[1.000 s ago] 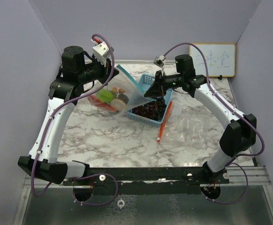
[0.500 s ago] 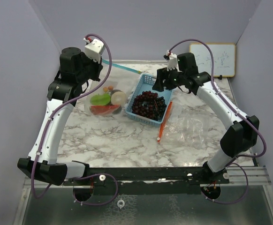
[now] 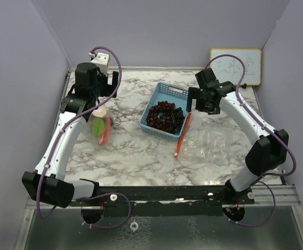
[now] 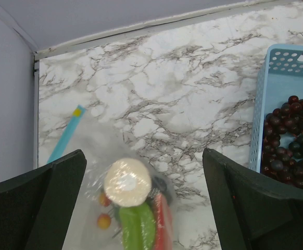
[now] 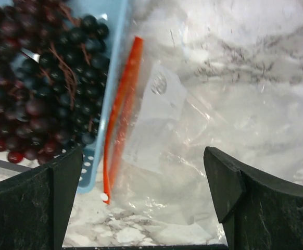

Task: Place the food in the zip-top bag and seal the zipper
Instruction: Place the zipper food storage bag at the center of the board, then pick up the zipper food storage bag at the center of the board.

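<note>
Food is lying partly bagged in the blue-zipper bag beneath your left gripper, while grapes are sitting in the basket. Both grippers are hanging wide and empty, your right gripper hovering over the orange-zipper bag. Bagging the grapes and sealing are probably remaining.

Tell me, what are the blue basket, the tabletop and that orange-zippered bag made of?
Basket: looks like moulded plastic, matte, with regular holes. Tabletop: marble-patterned, grey veins on white; real stone or printed laminate, cannot tell. Bag: thin clear plastic film, glossy, crinkled.
</note>
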Controlling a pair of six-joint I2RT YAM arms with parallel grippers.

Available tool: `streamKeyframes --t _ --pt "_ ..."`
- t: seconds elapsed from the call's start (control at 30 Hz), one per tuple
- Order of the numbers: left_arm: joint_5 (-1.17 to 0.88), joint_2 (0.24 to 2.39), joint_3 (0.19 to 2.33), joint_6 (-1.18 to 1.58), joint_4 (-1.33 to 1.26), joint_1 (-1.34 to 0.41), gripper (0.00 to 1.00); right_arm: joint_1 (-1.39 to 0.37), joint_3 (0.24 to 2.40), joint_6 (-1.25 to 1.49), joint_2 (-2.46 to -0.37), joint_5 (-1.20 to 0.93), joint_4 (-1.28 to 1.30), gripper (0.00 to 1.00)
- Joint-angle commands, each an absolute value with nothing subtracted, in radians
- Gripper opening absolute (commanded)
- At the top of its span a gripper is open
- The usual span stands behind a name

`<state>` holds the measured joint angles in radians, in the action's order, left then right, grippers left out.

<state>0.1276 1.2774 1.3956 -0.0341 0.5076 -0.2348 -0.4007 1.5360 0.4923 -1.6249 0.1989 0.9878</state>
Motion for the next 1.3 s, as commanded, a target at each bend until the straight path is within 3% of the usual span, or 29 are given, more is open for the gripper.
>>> streamKeyframes --t 0.0,0.4,0.5,0.57,0.63,0.7,0.73,0.77,1.0,1.27 --pt "0.136 1.244 1.384 -0.005 0.46 -0.232 0.99 -0.395 1.464 0.617 -1.62 0.237 1.134 1.0" --pt "0.021 1.232 1.371 0.035 0.455 -0.236 0.99 -0.396 1.25 0.643 -1.726 0.279 0.956 1.0" --pt "0.023 1.232 1.373 0.03 0.461 -0.239 0.99 -0.396 1.226 0.641 -1.759 0.3 0.924 0.91" --pt "0.032 1.232 1.373 0.028 0.463 -0.239 0.98 -0.396 1.196 0.639 -1.751 0.292 0.899 0.79" --pt "0.034 1.232 1.374 0.027 0.462 -0.239 0.97 -0.395 1.161 0.636 -1.725 0.276 0.872 0.61" --pt "0.034 1.234 1.374 0.032 0.46 -0.241 0.96 -0.396 1.136 0.631 -1.694 0.26 0.85 0.2" --pt "0.03 1.235 1.374 0.033 0.461 -0.242 0.95 -0.396 1.132 0.63 -1.681 0.263 0.85 0.07" --pt "0.026 1.234 1.374 0.037 0.46 -0.243 0.94 -0.396 1.136 0.631 -1.666 0.278 0.859 0.02" --pt "-0.055 1.251 1.403 0.087 0.461 -0.25 0.89 -0.396 1.293 0.597 -1.486 0.267 0.945 0.02" --pt "-0.441 1.281 1.41 0.246 0.342 -0.25 0.77 -0.397 1.496 0.467 -1.313 -0.024 0.728 0.02"
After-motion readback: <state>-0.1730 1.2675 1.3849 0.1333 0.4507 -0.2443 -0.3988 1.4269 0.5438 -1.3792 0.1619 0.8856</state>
